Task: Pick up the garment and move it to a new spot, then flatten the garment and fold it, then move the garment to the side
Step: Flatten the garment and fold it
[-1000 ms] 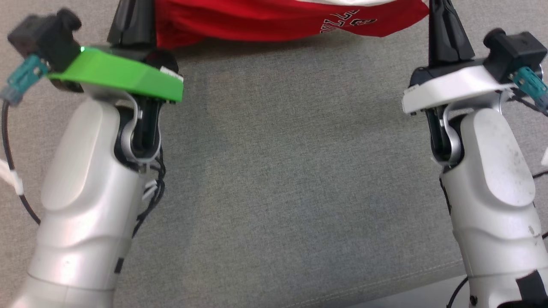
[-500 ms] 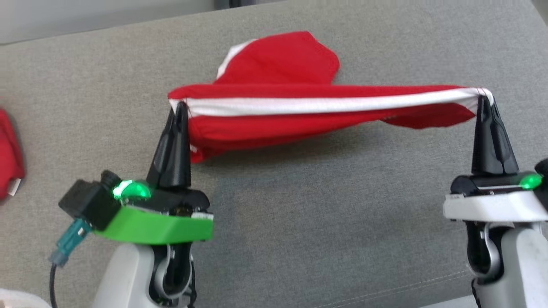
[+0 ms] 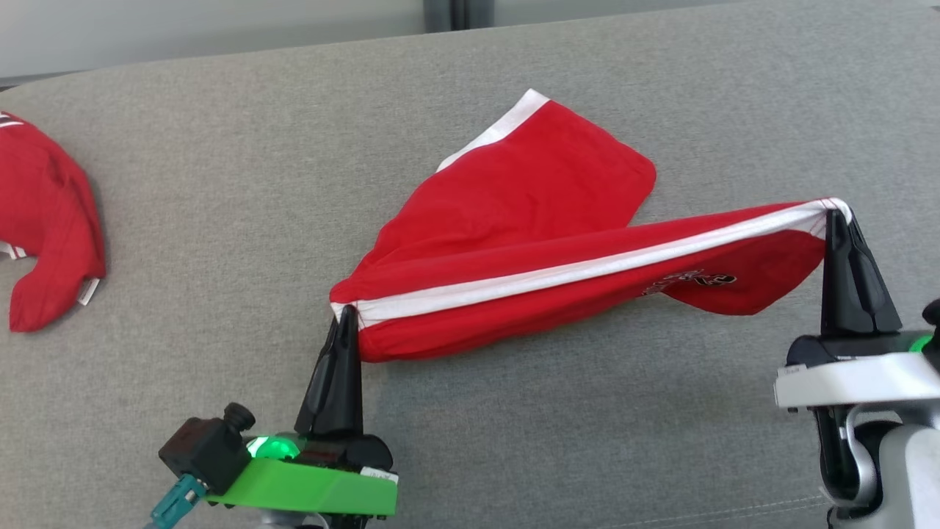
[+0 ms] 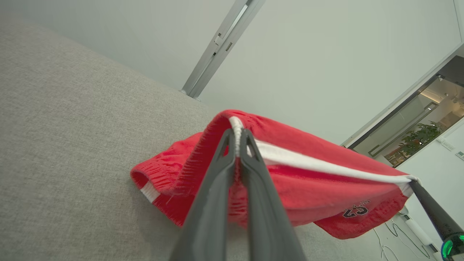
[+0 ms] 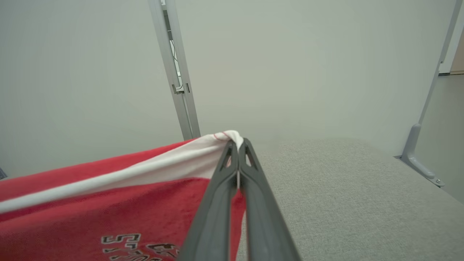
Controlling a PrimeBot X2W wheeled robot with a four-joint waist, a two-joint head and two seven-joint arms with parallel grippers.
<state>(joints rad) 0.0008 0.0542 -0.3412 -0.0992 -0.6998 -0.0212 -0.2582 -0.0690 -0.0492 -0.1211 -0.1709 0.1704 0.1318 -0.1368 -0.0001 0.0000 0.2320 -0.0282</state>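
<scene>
1. At the far left a second red garment [image 3: 44,220] lies on the grey worktop [image 3: 220,169]; the head camera has tipped up over the last second, so more of it showing is no move of its own
2. The left gripper [image 3: 345,314] has its fingers [image 3: 336,382] pressed together on the near-left corner of the garment [image 3: 529,198]; compared with half a second ago it has drawn nearer the robot than its partner has
3. The white stripe [image 3: 573,273], level before, now slants up to the right, and more red cloth trails on the worktop behind it; I judge the garment has reached its new spot and is being pulled out to flatten
4. The right gripper [image 3: 837,219] is likewise clamped shut on the stripe's other end, which is lifted
5. Hard to make out: the second garment is cut by the left edge; the black print [image 3: 690,281] is partly folded under; whether the sagging lower edge touches the worktop is unclear; both arms run out of the picture
</scene>
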